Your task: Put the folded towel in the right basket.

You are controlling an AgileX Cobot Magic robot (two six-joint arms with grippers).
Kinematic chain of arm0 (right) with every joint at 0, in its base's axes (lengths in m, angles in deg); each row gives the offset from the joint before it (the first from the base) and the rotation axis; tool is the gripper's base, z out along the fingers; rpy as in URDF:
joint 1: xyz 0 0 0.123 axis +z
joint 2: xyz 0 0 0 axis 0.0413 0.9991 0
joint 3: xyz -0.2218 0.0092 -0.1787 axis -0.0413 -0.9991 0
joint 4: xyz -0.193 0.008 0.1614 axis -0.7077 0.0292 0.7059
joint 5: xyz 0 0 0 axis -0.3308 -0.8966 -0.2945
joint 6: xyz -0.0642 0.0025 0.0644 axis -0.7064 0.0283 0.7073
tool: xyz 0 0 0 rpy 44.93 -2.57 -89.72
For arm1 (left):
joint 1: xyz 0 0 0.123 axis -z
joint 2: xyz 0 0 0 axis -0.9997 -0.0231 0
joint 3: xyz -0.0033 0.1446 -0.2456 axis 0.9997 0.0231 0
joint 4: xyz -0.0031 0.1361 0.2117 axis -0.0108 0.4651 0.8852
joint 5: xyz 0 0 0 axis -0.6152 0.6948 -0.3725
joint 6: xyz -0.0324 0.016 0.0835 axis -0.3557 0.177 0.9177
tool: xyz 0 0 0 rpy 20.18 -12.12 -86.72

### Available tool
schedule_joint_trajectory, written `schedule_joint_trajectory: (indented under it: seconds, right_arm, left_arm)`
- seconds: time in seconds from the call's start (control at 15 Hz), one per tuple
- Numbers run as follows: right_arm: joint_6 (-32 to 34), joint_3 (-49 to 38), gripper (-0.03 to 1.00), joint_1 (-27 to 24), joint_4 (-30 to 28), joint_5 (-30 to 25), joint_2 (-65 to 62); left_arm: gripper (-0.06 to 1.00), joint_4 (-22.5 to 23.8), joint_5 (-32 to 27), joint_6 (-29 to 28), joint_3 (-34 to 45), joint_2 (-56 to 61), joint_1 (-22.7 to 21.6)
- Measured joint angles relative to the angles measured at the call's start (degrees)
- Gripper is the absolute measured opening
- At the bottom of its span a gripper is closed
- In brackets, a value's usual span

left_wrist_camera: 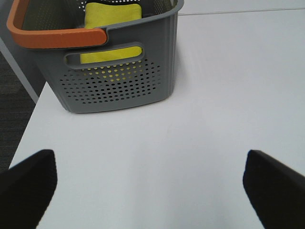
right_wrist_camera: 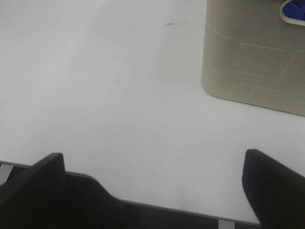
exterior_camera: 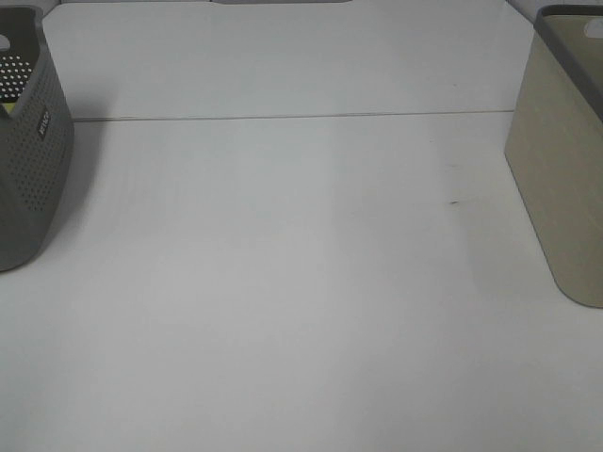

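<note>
A folded yellow towel (left_wrist_camera: 112, 13) lies inside the grey perforated basket (left_wrist_camera: 119, 86) with an orange handle; in the high view this basket (exterior_camera: 28, 160) stands at the left table edge. The beige right basket (exterior_camera: 561, 169) stands at the right edge and also shows in the right wrist view (right_wrist_camera: 252, 57), with something blue (right_wrist_camera: 293, 8) at its rim. My left gripper (left_wrist_camera: 152, 188) is open and empty, hovering over the table short of the grey basket. My right gripper (right_wrist_camera: 152, 183) is open and empty near the table's front edge. Neither arm shows in the high view.
The white table (exterior_camera: 283, 264) runs between the two baskets, with a seam line across it at the back. The table's left edge drops to dark floor (left_wrist_camera: 14, 105) beside the grey basket.
</note>
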Motion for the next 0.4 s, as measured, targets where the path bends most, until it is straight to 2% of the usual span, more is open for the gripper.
schedule_joint_trajectory:
  seconds: [0.4]
  right_arm:
    - [0.0, 0.0, 0.97, 0.0, 0.0, 0.0, 0.0]
  left_arm:
    - [0.99, 0.0, 0.0, 0.0, 0.0, 0.0, 0.0]
